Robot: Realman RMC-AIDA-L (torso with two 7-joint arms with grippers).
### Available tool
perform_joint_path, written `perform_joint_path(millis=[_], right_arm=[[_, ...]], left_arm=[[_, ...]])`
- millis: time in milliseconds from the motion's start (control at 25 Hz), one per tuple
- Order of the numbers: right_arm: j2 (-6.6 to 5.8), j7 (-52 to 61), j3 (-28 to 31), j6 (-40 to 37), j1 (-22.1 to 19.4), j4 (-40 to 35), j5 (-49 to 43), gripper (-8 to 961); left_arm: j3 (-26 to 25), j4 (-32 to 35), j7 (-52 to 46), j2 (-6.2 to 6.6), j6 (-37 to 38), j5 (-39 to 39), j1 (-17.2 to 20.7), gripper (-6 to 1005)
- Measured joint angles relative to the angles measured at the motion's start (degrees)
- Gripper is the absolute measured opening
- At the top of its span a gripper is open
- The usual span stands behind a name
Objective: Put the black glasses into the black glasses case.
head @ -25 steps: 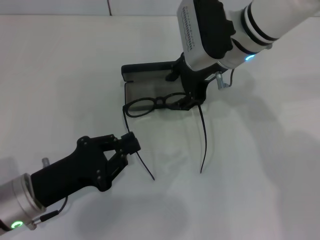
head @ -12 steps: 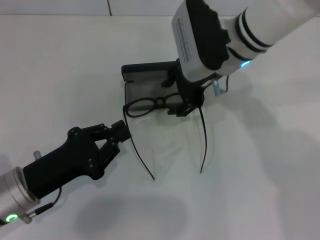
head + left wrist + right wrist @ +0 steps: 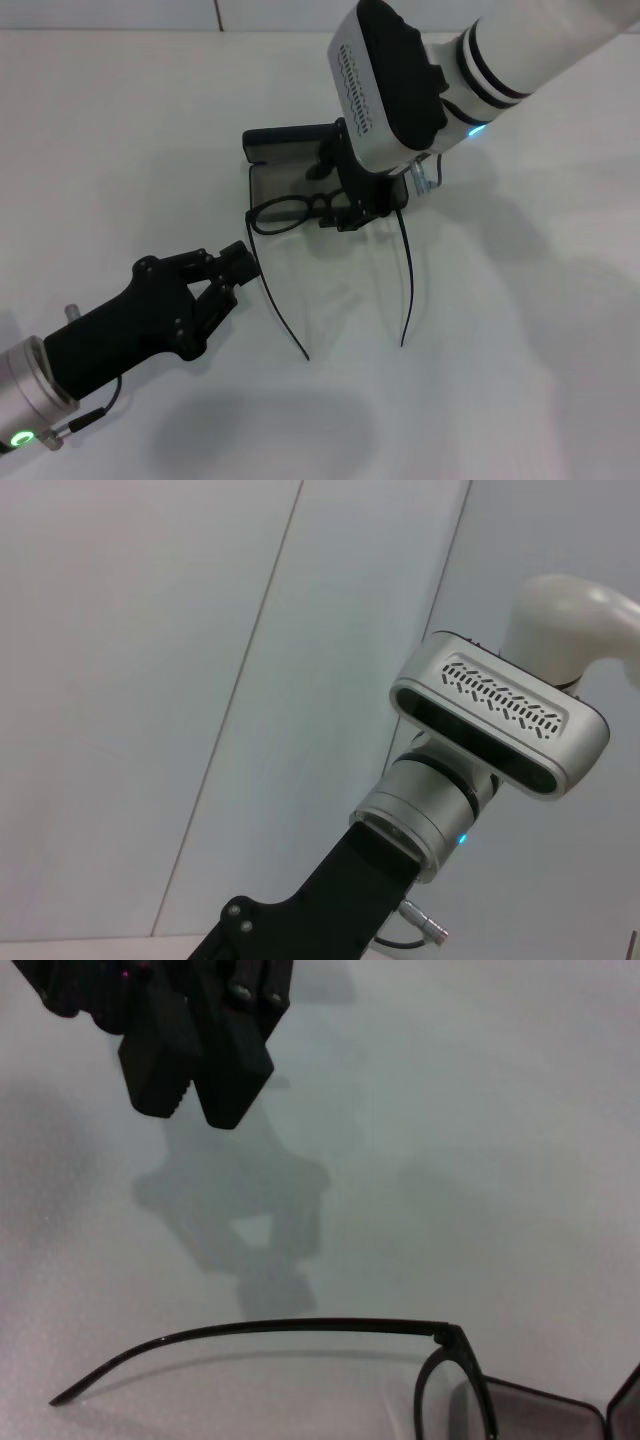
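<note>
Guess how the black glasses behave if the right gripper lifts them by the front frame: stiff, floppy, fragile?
The black glasses look light: thin frame, slender temples. The unfolded temple arms trailing over the table would probably swing or flex on a lift. Likely fragile, so the right gripper at the frame should squeeze gently.

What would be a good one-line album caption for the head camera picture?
Right gripper reaches for the black glasses over the open black glasses case, left gripper shut nearby.

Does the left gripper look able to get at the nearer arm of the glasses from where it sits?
Probably yes: the left gripper hovers shut well above that arm of the glasses, nothing between. The right gripper is at the frame's far side.
</note>
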Motion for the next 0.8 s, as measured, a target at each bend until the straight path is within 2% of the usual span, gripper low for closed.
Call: perform_joint_path(millis=[80,520,800], right_arm=[[0.00,0.0,-0.4,0.0,-0.4,-0.4,0.0,601],[0.00,0.2,-1.6,-0.6,-1.1,-0.7,1.3,408],[0.00,0.5,-2.6,-1.1,-1.7,-1.0,1.5,249]], left_arm=[[0.0,-0.2,0.1,0.03,0.0,0.0,0.0,127],[0.0,-0.3,0.1,0.02,0.0,-0.3,0.0,127],[0.0,-0.5,0.1,-0.06,0.1,-0.3,0.0,128]])
